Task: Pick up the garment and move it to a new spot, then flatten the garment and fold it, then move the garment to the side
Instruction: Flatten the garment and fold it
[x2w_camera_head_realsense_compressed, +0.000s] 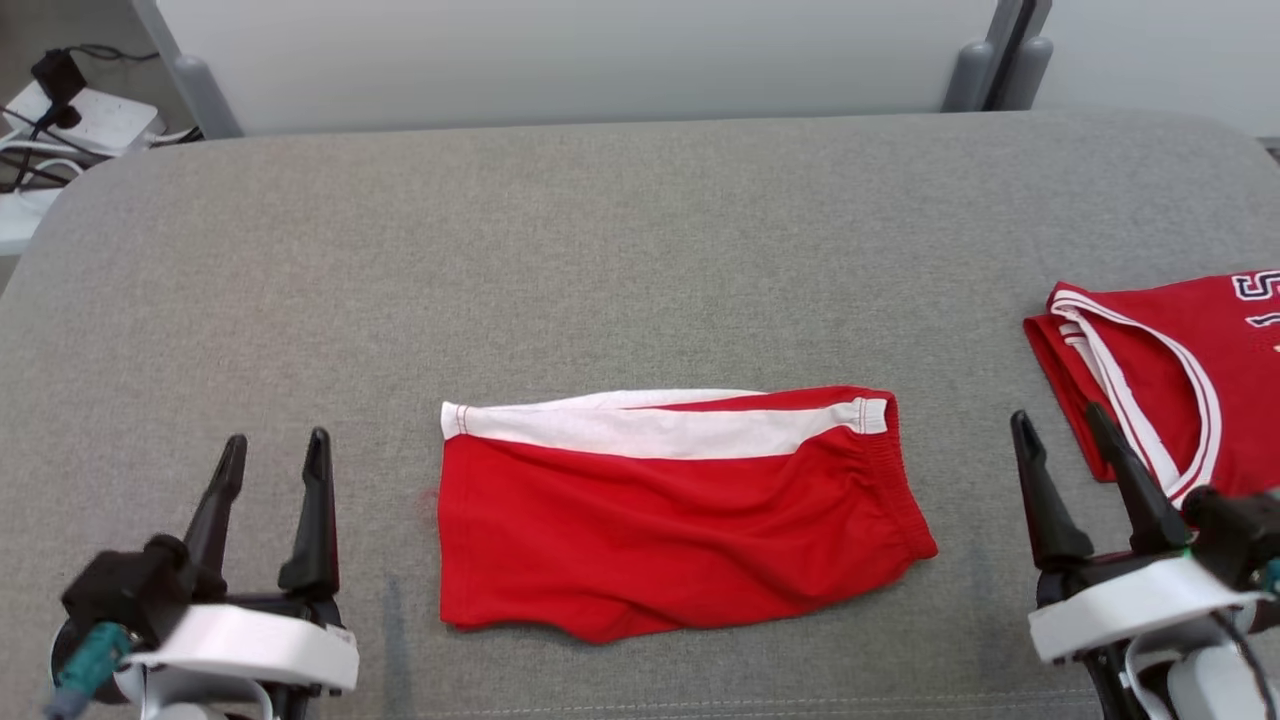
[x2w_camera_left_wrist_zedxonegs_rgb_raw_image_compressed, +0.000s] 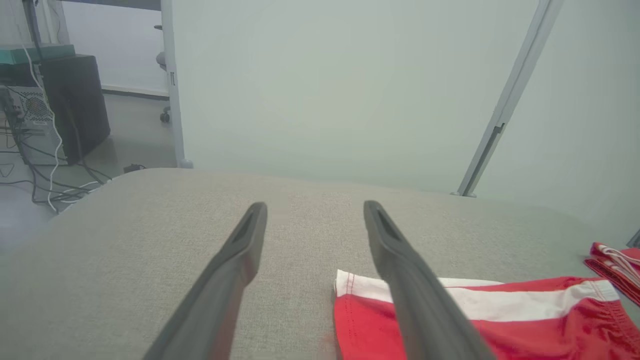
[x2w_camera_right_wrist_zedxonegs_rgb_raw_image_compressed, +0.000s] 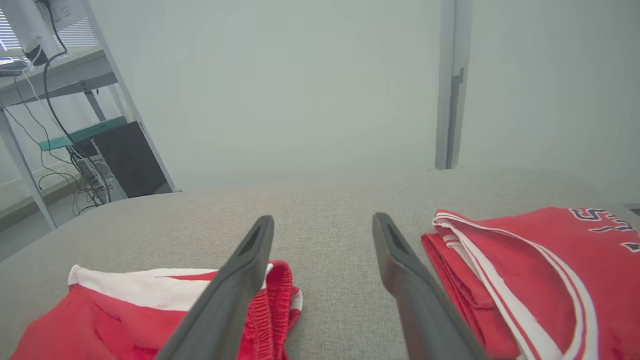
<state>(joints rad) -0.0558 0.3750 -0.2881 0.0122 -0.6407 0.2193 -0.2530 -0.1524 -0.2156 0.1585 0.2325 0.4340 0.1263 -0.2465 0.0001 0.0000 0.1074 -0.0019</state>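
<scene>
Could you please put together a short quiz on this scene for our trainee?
1. True or false: the left gripper is shut on the shorts.
2. Where does the jersey lie? A: on top of the shorts. B: to the robot's right of the shorts. C: on the floor.
3. Fill in: the band along the shorts' far edge is ____.
Key: 1 false, the left gripper stands open beside the shorts; 2 B; 3 white.
</scene>
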